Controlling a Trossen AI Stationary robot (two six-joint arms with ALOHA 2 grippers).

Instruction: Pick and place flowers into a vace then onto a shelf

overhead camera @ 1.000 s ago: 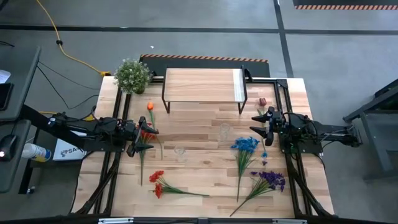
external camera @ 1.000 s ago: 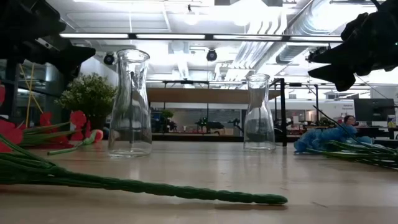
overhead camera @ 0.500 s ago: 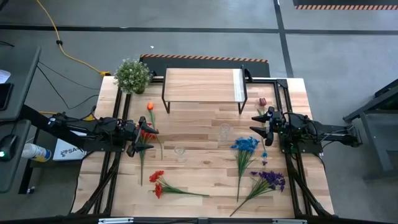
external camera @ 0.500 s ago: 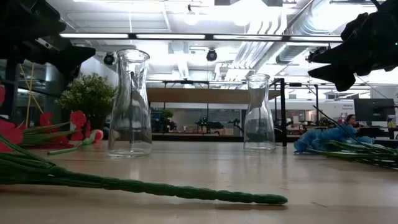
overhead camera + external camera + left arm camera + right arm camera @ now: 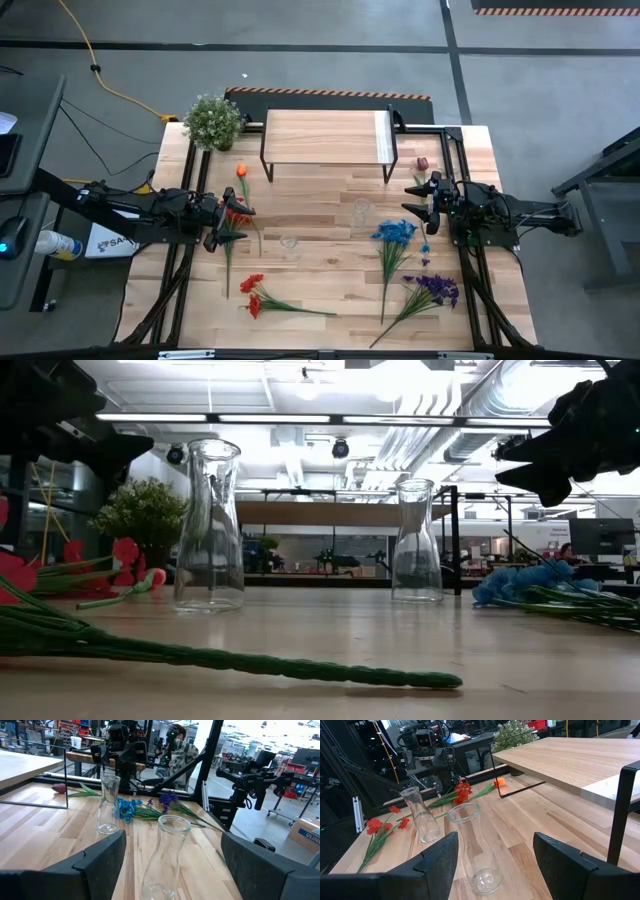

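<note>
Two glass vases stood upright and empty near the middle of the bench: one (image 5: 361, 213) closer to the shelf, the other (image 5: 289, 243) a little nearer the front edge and toward the left side. The shelf (image 5: 325, 137) stood along the back edge with nothing on its plank top, its white strip at the right end. A bushy potted plant (image 5: 213, 121) sat at the back left corner.

Six flower pieces lay flat on the bench. By the left edge were an orange tulip (image 5: 241, 171) and a red bunch (image 5: 237, 215); a second red bunch (image 5: 252, 292) lay near the front edge. On the right half lay one blue spray (image 5: 394, 233) and one purple spray (image 5: 436, 290), and a small dark red bud (image 5: 422, 162) lay near the back right corner.

The left gripper (image 5: 231, 214) hovered over the red bunch at the left edge, fingers spread wide, holding nothing. The right gripper (image 5: 424, 200) hung near the right edge, partly open and empty.
</note>
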